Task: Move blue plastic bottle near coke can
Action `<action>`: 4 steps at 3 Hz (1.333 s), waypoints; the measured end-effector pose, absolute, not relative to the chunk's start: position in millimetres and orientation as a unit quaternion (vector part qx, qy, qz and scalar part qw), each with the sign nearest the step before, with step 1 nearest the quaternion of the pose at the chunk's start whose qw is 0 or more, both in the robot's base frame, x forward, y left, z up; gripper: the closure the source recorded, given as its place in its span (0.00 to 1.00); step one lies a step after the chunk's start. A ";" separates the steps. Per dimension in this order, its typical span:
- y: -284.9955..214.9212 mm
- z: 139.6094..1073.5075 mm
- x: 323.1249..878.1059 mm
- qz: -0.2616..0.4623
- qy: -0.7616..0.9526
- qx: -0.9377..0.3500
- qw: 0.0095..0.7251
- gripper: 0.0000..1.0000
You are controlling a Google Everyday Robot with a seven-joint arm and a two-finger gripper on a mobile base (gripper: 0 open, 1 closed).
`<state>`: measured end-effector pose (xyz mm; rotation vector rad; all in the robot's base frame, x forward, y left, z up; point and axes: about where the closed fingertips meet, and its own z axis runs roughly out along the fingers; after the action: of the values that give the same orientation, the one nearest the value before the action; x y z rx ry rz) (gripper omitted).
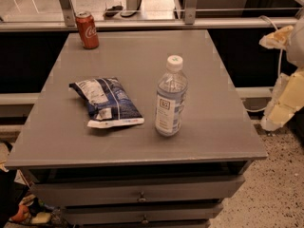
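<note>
Cream, blocky claw (279, 112) at right edge, thin white cable (280, 63).

Office-like room, grey drawer cabinet (95, 192), claw (279, 114) at right

1. A flat grey rectangular table (213, 127) stands before me, with two knobbed drawers (141, 194) beneath.
2. A crumpled blue-and-white plastic snack bag (107, 102) lies on its left half.
3. My claw (280, 108) hangs beyond the table's right edge, above speckled floor (280, 189).
</note>
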<state>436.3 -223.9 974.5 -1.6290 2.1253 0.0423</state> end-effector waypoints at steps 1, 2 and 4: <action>-227.3 961.6 434.8 0.076 0.760 -0.577 0.290 0.00; -214.5 951.0 443.0 0.138 0.732 -0.565 0.355 0.00; -162.2 947.0 469.7 0.259 0.638 -0.537 0.488 0.00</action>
<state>469.7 -162.2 947.0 -1.3048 1.5523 0.6289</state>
